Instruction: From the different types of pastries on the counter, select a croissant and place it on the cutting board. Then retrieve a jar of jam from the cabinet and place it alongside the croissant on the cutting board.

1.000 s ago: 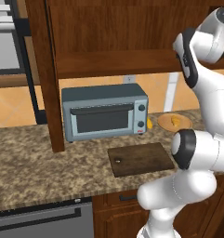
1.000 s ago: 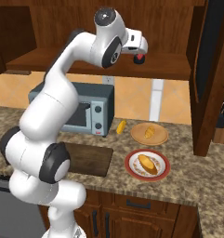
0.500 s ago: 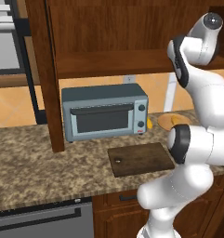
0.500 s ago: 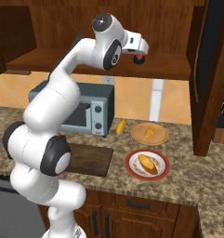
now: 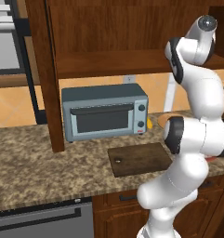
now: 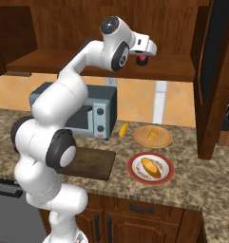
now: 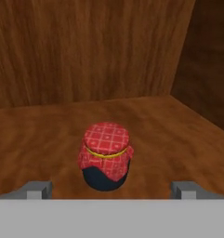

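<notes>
Two walls of the cabinet [image 7: 85,51] meet at the upper right of the hand view, so we have room mainly toward the left. On the table [image 6: 192,182], lower centre of the right base view, the cutting board [image 6: 90,163] lies bare. Our gripper [image 7: 111,195] stands wide open, holding nothing, its fingertips [image 7: 36,189] apart at the bottom corners. Between them, low centre, the jar of jam [image 7: 105,155] sits on the shelf: probably rigid, breakable and smooth, so we judge its dark body below the cloth cover the best hold.
</notes>
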Tool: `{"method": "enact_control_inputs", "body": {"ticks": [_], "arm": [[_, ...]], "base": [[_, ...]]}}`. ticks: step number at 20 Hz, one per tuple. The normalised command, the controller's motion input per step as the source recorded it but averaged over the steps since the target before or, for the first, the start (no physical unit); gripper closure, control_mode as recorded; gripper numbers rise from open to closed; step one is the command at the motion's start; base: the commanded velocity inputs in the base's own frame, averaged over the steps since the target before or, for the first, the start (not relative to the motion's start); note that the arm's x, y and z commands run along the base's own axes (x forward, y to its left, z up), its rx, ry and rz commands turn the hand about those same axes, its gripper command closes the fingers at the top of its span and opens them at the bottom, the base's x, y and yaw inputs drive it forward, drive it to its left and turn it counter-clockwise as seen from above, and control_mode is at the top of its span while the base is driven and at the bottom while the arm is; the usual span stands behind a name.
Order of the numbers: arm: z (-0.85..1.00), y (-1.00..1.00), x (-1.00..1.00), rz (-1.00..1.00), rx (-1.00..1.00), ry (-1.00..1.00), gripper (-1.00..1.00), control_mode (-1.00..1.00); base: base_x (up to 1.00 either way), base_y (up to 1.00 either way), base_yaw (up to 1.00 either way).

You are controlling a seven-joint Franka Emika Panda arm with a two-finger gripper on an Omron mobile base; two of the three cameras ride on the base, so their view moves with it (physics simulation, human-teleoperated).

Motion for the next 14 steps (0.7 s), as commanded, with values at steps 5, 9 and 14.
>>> {"method": "enact_control_inputs", "body": {"ticks": [5,9,14], "arm": [[-0.10,0.00,0.28,-0.02,0.00,0.02,-1.00,-1.00],[-0.18,-0.04,0.18,-0.01,0.00,0.06,-1.00,-1.00],[-0.22,-0.12,0.23,0.00,0.00,0.01,-1.00,-1.00]], "base": [[0.00,0.00,0.00],[0.00,0.00,0.00],[0.00,0.00,0.00]]}}
